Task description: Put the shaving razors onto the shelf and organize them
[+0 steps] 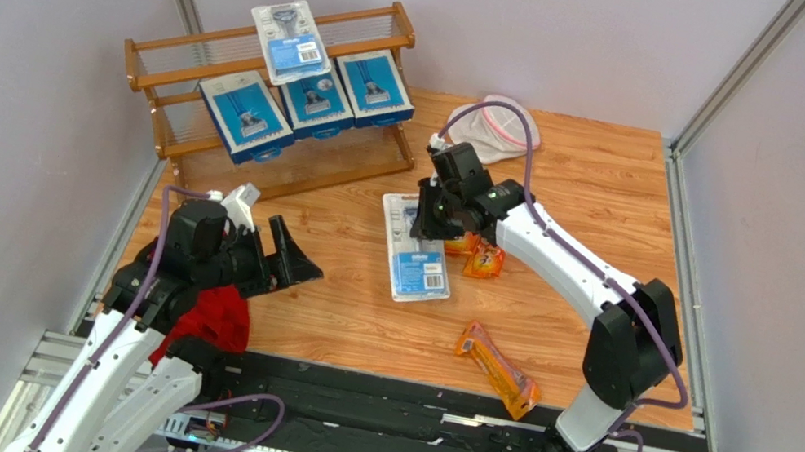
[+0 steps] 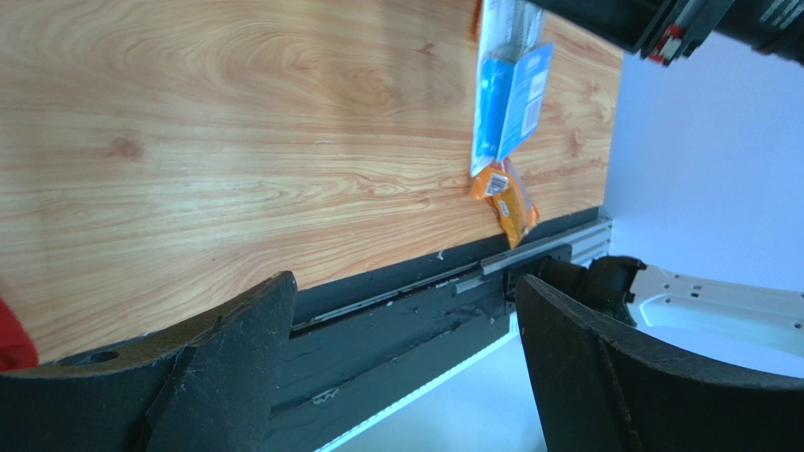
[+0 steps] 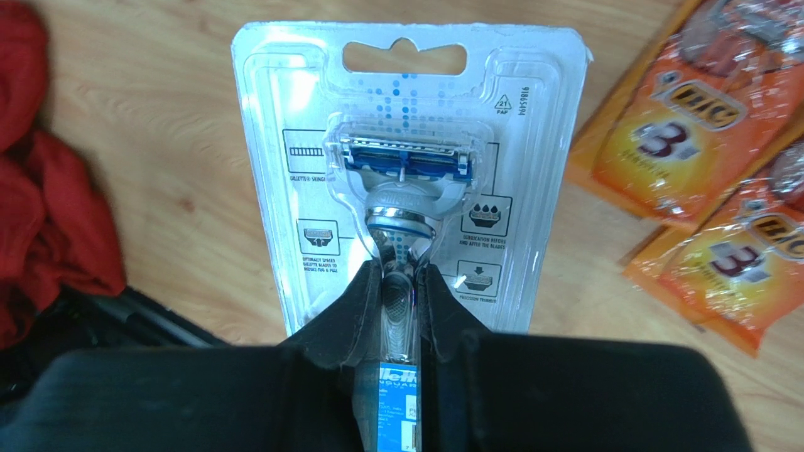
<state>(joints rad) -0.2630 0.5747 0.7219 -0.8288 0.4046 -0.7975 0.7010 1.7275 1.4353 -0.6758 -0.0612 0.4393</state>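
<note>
Clamping the blister pack [image 3: 406, 122] only by its slick bulge, right tool [image 3: 401, 282] could drop it; left tool [image 2: 406, 292] hangs open.

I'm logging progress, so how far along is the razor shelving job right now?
Done: three blue boxes and one blister pack sit on the shelf. In hand: the right gripper is shut on a second blister pack. Left: three orange bags lie on the table, two beside that pack and one nearer the arm bases. The left gripper is open and empty.
</note>
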